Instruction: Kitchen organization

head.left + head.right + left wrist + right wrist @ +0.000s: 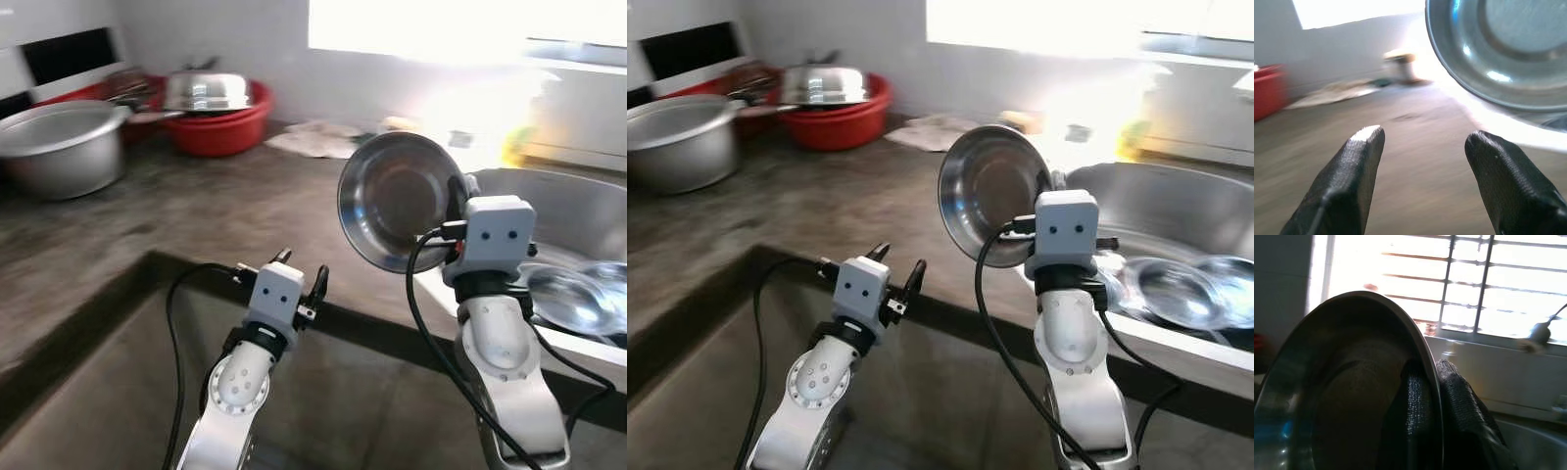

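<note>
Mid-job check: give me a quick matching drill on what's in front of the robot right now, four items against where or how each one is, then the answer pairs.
Items:
1. steel plate
2. left gripper
3. red basin
4. large aluminium pot

Places or states:
A. far left of the counter, near the wall
B. held upright on its edge by the right gripper, beside the sink
C. open and holding nothing, over the counter's front edge
D. at the back of the counter with a shiny steel lid on it

Pairs: 1-B, 2-C, 3-D, 4-A
</note>
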Controlling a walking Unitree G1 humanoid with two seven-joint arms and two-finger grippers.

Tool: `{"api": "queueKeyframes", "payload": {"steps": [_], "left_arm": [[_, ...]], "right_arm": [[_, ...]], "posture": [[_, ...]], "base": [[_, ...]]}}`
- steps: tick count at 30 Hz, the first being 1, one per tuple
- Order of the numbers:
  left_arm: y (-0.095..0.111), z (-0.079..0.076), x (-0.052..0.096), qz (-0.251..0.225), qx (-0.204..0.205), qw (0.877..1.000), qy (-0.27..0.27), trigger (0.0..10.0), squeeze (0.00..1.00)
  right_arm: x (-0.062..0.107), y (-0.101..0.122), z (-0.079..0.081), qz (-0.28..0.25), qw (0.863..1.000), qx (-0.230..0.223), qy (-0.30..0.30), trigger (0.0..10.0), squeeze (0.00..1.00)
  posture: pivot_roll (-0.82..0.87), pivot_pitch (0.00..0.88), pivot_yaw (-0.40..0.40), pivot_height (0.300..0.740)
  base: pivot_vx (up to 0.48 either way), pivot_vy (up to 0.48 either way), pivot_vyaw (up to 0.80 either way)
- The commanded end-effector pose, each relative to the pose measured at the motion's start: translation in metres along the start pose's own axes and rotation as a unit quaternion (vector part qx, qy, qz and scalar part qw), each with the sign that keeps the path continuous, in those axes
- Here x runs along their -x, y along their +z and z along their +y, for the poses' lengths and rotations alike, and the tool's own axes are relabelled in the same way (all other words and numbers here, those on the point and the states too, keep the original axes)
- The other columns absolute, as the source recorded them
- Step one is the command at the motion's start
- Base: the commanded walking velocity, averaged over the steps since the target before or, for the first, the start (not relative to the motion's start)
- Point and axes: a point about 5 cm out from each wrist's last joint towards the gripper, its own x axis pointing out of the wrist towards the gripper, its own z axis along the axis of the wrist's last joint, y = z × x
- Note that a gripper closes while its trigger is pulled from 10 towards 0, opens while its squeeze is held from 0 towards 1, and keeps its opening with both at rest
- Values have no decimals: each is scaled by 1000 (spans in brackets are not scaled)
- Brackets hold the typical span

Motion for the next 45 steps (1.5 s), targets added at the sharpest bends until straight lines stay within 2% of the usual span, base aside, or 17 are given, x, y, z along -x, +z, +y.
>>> {"api": "queueKeyframes", "payload": {"steps": [1,7,8,9,10,20,22,26,28,31,32,35,38,42,44,45], "left_arm": [[2,1,-1,-4,-9,1000,-2,10000,0],[2,-1,0,-7,-6,1000,-11,10000,0],[2,-1,1,-6,-10,1000,-10,10000,0],[2,-2,1,-5,-14,1000,-9,10000,0],[2,-2,1,-4,-17,1000,-9,10000,0],[1,0,2,-1,-14,1000,-4,10000,0],[0,2,0,2,5,1000,15,10000,0],[0,2,0,3,-6,1000,15,10000,0],[-2,1,1,7,-4,1000,13,10000,0],[-3,1,2,8,-4,1000,12,10000,0],[-3,0,4,10,1,1000,11,10000,0],[-5,-1,6,14,3,1000,11,10000,0],[-5,-3,8,15,3,1000,9,10000,0],[-5,-7,11,19,5,1000,5,10000,0],[-5,-7,12,19,5,1000,6,10000,0],[-5,-8,13,20,6,1000,7,10000,0]], "right_arm": [[-3,5,-1,-11,1000,-4,-7,0,0],[-4,4,-1,-10,1000,11,-4,0,0],[-4,3,-1,-6,1000,9,-2,1686,0],[-5,3,0,-3,1000,7,0,1686,0],[-5,2,0,-1,1000,8,3,10000,0],[-10,0,0,11,1000,3,4,10000,0],[-11,-6,0,38,999,-29,11,10000,0],[-17,-12,-8,61,998,-32,3,10000,0],[-26,-17,-16,84,996,-30,4,10000,0],[-31,-20,-22,97,995,-22,-1,10000,0],[-37,-20,-28,101,995,-22,-6,10000,0],[-47,-20,-34,106,994,-22,-8,10000,0],[-54,-22,-36,118,993,-11,-4,10000,0],[-73,-44,-34,171,985,-6,36,10000,0],[-75,-47,-33,177,983,-2,39,10000,0],[-82,-51,-31,189,981,-6,50,10000,0]], "posture": [[150,0,-31,740],[150,0,-32,740],[150,0,-32,740],[150,0,-32,740],[151,0,-35,740],[159,0,-37,740],[156,0,-40,740],[155,0,-38,740],[154,4,-44,740],[153,7,-48,740],[153,11,-49,740],[153,14,-50,740],[152,18,-51,740],[165,26,-71,740],[165,26,-71,740],[170,30,-76,740]], "base": [[0,0,-800],[141,-189,-592],[274,-390,0],[274,-390,0],[274,-390,0],[279,-387,0],[191,0,0],[0,0,0],[0,0,0],[0,0,0],[0,0,0],[0,0,0],[0,0,0],[0,0,0],[0,0,0],[0,0,0]]}}
